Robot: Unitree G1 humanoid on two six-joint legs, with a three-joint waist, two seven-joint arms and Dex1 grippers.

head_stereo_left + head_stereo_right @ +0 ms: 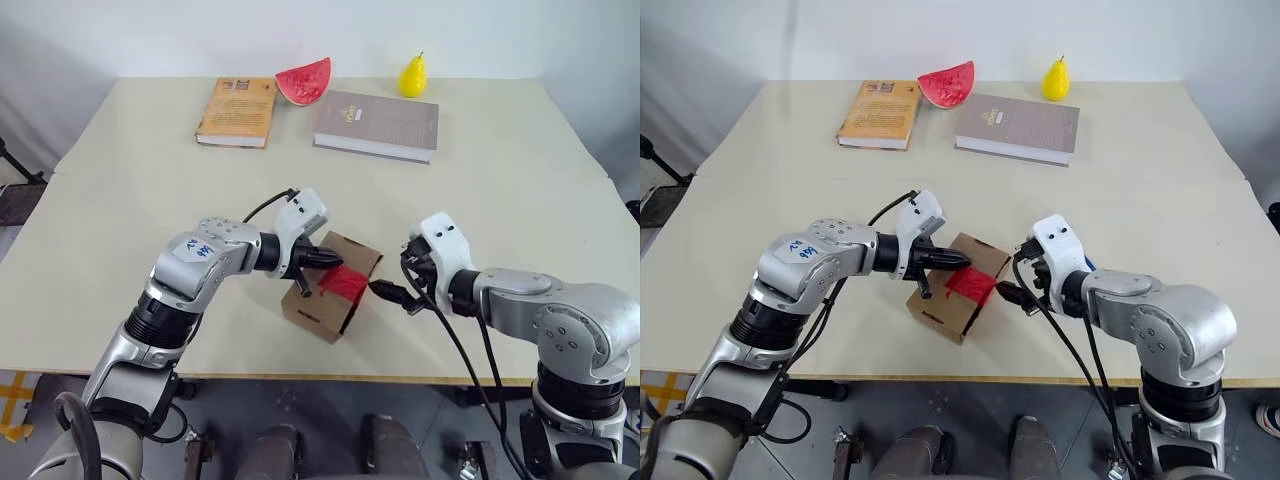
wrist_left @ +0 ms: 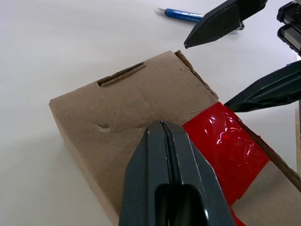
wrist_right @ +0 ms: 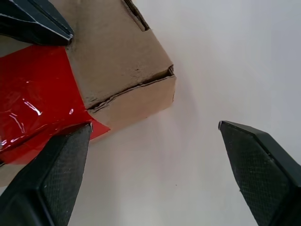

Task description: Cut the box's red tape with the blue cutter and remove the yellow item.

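The left gripper [image 1: 322, 259], its two fingers pressed together with nothing between, rested its tip on top of the box [image 1: 325, 300] just left of the red tape [image 1: 343, 283], probably to hold the box steady. The right gripper [image 1: 398, 295] stood wide and empty at the right edge of the box, one finger beside the tape. The blue cutter [image 2: 184, 15] lay on the table [image 1: 500, 190] beyond the box, ungrasped.

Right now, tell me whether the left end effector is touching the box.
Cannot tell. In the left wrist view the shut left end effector overlaps the box top beside the red tape, hiding any gap.
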